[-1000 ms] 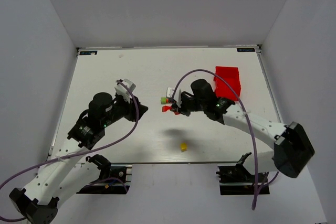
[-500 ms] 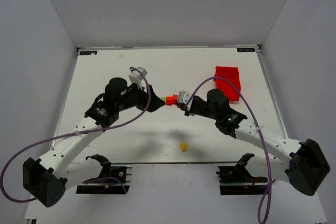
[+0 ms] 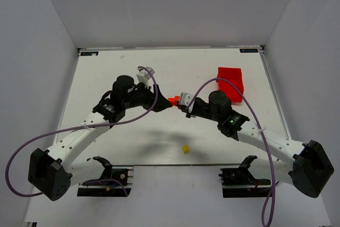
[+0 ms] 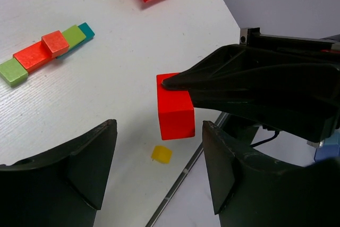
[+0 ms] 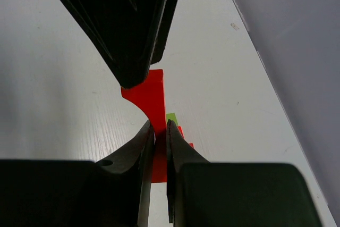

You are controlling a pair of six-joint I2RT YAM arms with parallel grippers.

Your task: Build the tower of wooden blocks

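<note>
A red arch block [image 5: 154, 99] hangs above the table, and my right gripper [image 5: 158, 129] is shut on its lower end. In the top view the red arch block [image 3: 173, 100] sits mid-table between both grippers. My left gripper [image 4: 159, 171] is open, its fingers [image 4: 90, 166] standing either side of the arch block [image 4: 175, 106] without touching it. On the table lies a row of blocks: green [image 4: 13, 72], red [image 4: 31, 57], green [image 4: 73, 35] and teal [image 4: 86, 29], with a red cube [image 4: 55, 43] on top. A yellow cube [image 3: 185, 149] lies alone near the front edge.
A red plastic bin [image 3: 231, 82] stands at the back right, behind my right arm. The table's front edge [image 4: 180, 179] runs close to the yellow cube [image 4: 161, 154]. Grey walls close in the table on three sides.
My left arm swung right to meet the right gripper, and its jaws opened wide. My right gripper rose slightly with the red arch held up between the two grippers.
</note>
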